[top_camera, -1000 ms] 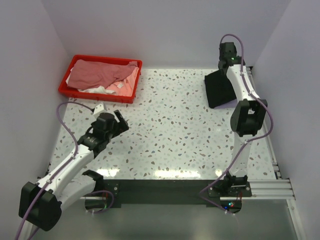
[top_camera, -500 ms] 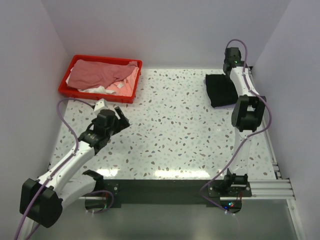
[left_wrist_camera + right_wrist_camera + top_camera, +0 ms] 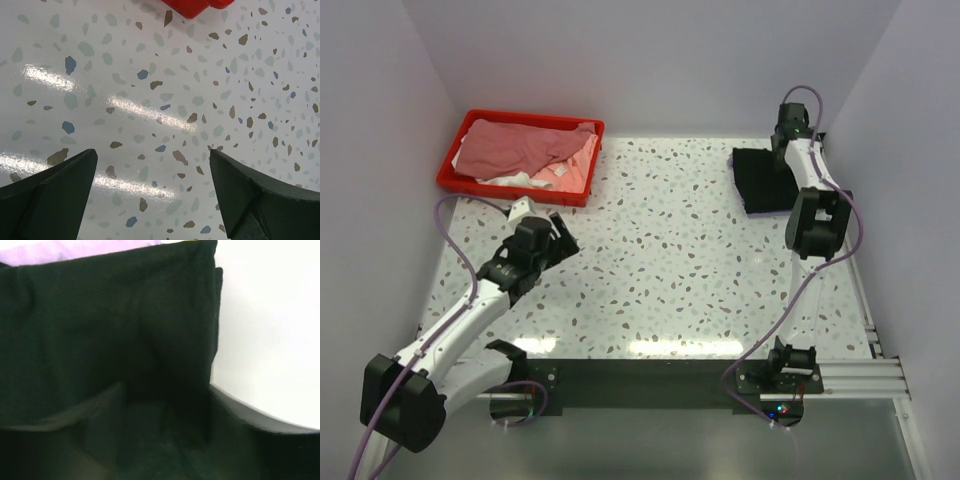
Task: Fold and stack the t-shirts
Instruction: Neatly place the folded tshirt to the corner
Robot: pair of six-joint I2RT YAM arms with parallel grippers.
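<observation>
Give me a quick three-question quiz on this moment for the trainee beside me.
1. True or false: the left gripper is holding a t-shirt.
2. Where does the black t-shirt lie? A) in the red bin; B) at the far right of the table; C) under the left gripper.
3. In the right wrist view, what colour is the cloth showing past the black t-shirt at the top of the picture?
Key: 1 false, it is open over bare table. 2 B. 3 light purple.
</observation>
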